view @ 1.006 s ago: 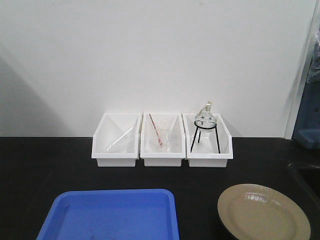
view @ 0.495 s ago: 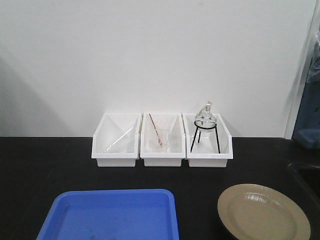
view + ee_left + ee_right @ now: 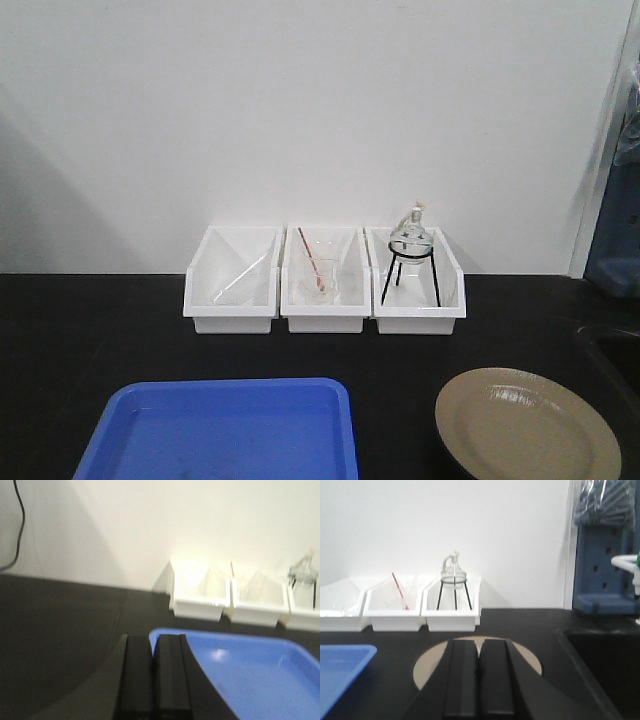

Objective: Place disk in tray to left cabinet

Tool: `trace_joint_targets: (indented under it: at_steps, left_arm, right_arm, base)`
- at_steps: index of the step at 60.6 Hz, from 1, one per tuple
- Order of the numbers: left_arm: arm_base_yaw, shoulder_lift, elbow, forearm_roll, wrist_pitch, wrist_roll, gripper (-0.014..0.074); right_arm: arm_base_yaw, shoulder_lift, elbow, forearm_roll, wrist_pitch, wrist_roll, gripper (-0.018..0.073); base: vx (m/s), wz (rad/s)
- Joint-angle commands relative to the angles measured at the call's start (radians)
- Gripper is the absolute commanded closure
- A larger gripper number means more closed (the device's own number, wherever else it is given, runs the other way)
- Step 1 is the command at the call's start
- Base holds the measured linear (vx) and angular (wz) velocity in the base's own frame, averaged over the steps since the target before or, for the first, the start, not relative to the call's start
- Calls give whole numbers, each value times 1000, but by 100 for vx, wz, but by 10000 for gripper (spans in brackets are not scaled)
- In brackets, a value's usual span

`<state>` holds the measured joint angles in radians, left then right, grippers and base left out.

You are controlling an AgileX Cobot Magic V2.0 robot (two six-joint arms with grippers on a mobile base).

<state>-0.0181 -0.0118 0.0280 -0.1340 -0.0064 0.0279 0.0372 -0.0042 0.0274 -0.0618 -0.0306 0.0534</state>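
The tan disk [image 3: 527, 425] lies flat on the black table at the front right, apart from the tray. The blue tray [image 3: 225, 430] sits empty at the front left. In the right wrist view my right gripper [image 3: 478, 645] is shut and empty, hovering short of the disk [image 3: 432, 662], on its near side. In the left wrist view my left gripper [image 3: 152, 641] is shut and empty, above the near left corner of the tray [image 3: 250, 675]. Neither gripper shows in the front view. The left cabinet is out of view.
Three white bins [image 3: 325, 280] stand in a row at the back against the white wall; the right one holds a glass flask on a black tripod [image 3: 410, 250]. A sink edge [image 3: 610, 345] and a blue rack [image 3: 605, 560] are at the far right.
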Motion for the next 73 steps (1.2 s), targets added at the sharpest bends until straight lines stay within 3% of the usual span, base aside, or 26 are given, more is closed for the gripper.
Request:
trace_joint_targets:
  at_steps: [1,10,19,28,43,58,68,73]
  left_arm:
    - [4,6,12,-8,-191,-13,603]
    - [4,6,-55,-8,-282,-13,601]
    - [4,14,-184,-8,-179,-12,598]
    - [4,97,-317,-5,-14,-12,593]
    - [4,266,-376,-5,-67,-12,564]
    - [4,407,-376,-5,-20,-12,417]
    - [4,461,-376,-5,-18,-12,272]
    - [4,472,-376,-5,-15,-12,217]
  right_arm:
    - [-6,12,-63,12,-76,1,563]
    - [-6,23,-180,20,23,1,559]
    - [-6,85,-289,20,119,1,551]
    - [-6,209,-375,17,122,1,524]
    - [-6,446,-408,18,61,1,398]
    - [-6,640,-408,18,-44,1,228]
    - [-6,734,-407,41,-35,19,219]
    - [-6,771,-407,119,-9,78,219]
  base:
    - [0,0]
    - [0,0]
    - [0,0]
    - [0,0]
    - [0,0]
    - [0,0]
    - [0,0]
    - [0,0]
